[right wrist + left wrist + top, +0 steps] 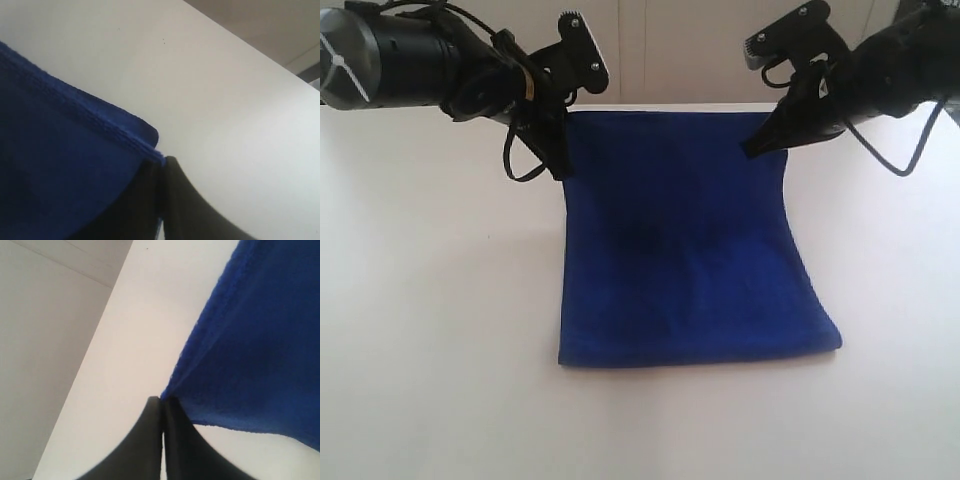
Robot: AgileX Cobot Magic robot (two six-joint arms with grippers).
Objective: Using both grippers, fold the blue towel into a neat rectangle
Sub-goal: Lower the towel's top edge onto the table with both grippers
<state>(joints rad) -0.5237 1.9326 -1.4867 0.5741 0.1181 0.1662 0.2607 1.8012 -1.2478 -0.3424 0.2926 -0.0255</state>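
Note:
The blue towel [685,240] hangs from its two far corners and drapes down to the white table, its near edge resting flat. My left gripper [558,170] is shut on the towel's far left corner. In the left wrist view the black fingers [150,440] pinch the cloth's corner [170,392], with the towel [255,340] spreading away. My right gripper [752,148] is shut on the far right corner. The right wrist view shows its black fingers [190,200] clamped on the towel's hemmed corner [159,156], with the towel [60,175] beside them.
The white table [440,300] stretches to both sides and in front of the towel. A pale wall [670,50] runs behind the table's far edge. Black cables [515,165] [910,150] loop under the left arm and off the right arm.

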